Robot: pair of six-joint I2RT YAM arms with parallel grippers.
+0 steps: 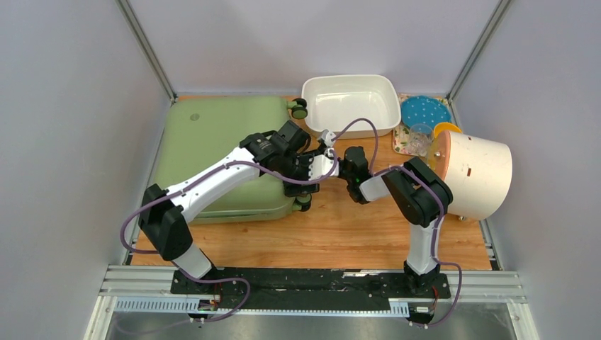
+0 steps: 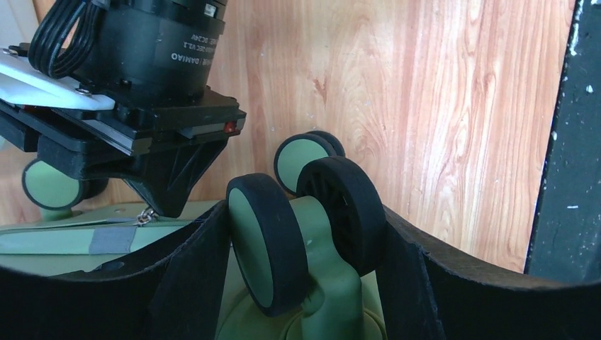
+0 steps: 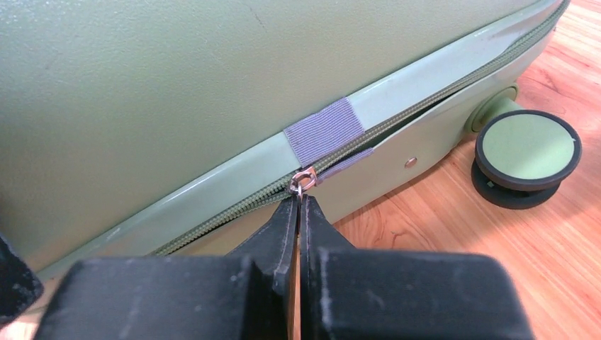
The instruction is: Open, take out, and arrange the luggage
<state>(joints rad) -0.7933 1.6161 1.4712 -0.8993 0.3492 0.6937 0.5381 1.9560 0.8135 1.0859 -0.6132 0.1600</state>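
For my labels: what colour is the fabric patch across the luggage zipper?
Greyish purple; the fabric patch on the luggage shows best in the right wrist view.

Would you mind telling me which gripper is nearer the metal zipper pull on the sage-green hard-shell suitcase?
Right. The right gripper pinches the zipper pull; the left gripper straddles a black-and-green wheel.

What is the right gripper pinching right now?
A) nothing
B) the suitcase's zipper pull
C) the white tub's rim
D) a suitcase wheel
B: the right wrist view shows the right gripper shut, its tips pinching the metal zipper pull on the luggage edge seam.
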